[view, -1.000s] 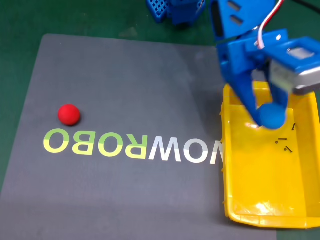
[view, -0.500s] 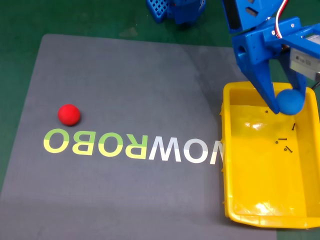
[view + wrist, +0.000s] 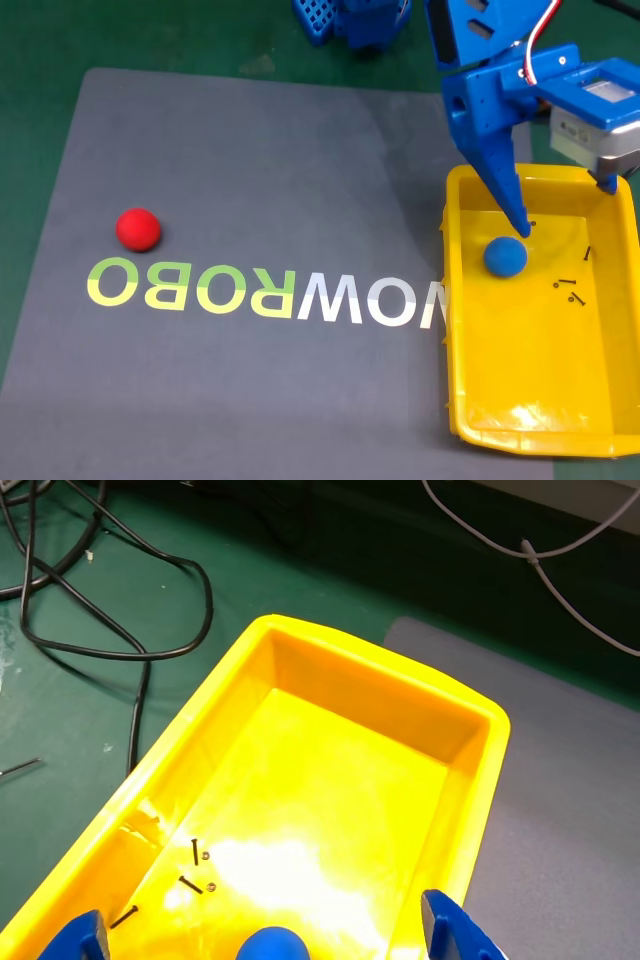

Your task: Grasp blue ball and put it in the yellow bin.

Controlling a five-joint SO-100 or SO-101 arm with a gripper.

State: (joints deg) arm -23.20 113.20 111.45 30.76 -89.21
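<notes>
Ball, blue ball (image 3: 505, 256), loose on yellow bin (image 3: 520, 435) floor, directly beneath tool (image 3: 565, 205); tool fingers spread apart, empty; retreat goes straight up.

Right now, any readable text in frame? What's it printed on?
"ROBO" in yellow-green, then "WOW" in white, printed on the grey mat and reading mirrored in the fixed view; the last letter is partly cut off by the yellow bin.
Nothing legible on the bin, the balls or the arm.
</notes>
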